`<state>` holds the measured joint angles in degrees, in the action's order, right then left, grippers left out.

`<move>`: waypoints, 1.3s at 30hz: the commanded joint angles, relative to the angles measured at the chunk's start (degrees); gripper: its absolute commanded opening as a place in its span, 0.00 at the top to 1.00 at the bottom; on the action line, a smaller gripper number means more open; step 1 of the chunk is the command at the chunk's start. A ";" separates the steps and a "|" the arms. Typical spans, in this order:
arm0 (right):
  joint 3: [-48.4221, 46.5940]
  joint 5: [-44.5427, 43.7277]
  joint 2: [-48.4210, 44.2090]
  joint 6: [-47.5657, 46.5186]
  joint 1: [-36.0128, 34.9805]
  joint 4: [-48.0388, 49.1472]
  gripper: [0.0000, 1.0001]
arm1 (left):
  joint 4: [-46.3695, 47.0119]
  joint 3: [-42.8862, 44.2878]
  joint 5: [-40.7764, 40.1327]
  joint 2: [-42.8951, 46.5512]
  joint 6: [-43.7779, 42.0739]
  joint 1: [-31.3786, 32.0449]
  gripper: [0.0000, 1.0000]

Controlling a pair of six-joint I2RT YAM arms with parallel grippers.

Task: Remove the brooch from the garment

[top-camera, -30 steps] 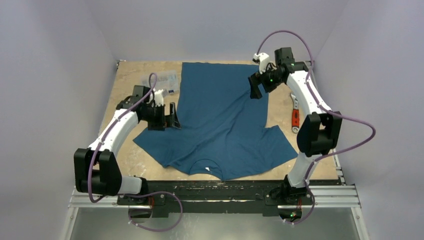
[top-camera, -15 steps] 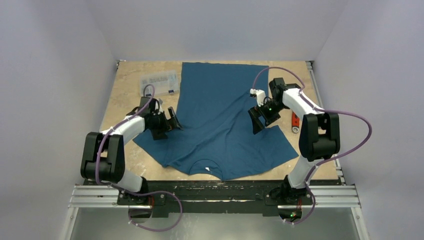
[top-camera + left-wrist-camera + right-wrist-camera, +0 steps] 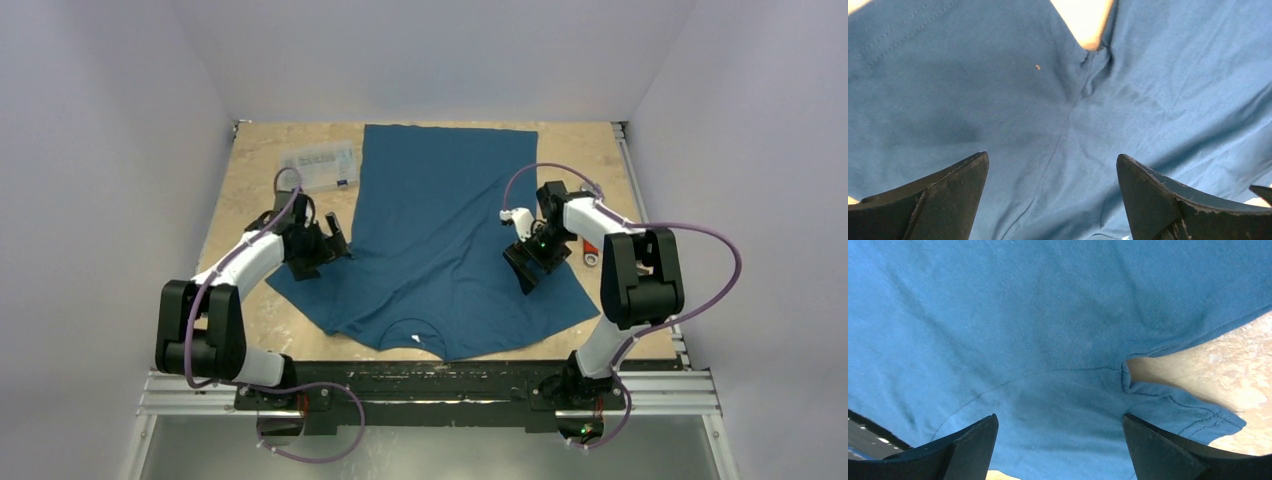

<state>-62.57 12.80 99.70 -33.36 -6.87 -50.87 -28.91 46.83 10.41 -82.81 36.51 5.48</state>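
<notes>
The garment point(image 3: 440, 230), a dark teal T-shirt, lies flat on the table with its neckline toward the near edge. The brooch shows in no view. My left gripper point(image 3: 334, 238) hovers open over the shirt's left underarm seam; in the left wrist view it point(image 3: 1052, 158) has only the garment point(image 3: 998, 100) between its spread fingertips. My right gripper point(image 3: 530, 272) stands open low over the right underarm. In the right wrist view it point(image 3: 1060, 417) spans smooth cloth of the garment point(image 3: 1023, 315) beside the sleeve notch.
A clear plastic box point(image 3: 320, 166) lies at the far left of the table. A red-handled wrench point(image 3: 590, 246) lies right of the shirt, partly hidden behind the right arm. Bare wood tabletop point(image 3: 1208, 370) shows by the sleeve. Walls enclose three sides.
The right gripper has come from the shirt's far right edge toward the near side and down to the right underarm. The left arm has drawn back slightly, staying by the left underarm. Both stay open.
</notes>
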 commanded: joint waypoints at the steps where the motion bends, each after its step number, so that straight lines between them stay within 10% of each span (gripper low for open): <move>1: 3.60 -5.22 -2.06 -3.28 0.16 2.44 0.01 | -0.99 5.42 0.29 4.06 -10.36 -0.22 0.00; 7: 5.87 -5.84 -3.79 -3.64 0.16 1.31 0.01 | -11.50 17.55 -16.59 -2.81 -41.62 4.65 0.00; 13: 7.16 -6.07 -4.92 -3.46 0.11 1.05 0.01 | 0.47 10.15 -28.41 -3.93 -63.48 10.65 0.00; 39: 4.18 -2.52 -8.45 -3.20 0.07 -2.49 0.01 | 7.46 6.97 -29.71 -9.79 -74.81 7.53 0.00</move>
<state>-55.90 7.20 94.21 -36.18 -6.85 -51.31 -17.54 53.82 -23.20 -96.14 -38.59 13.56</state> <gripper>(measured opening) 0.987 0.998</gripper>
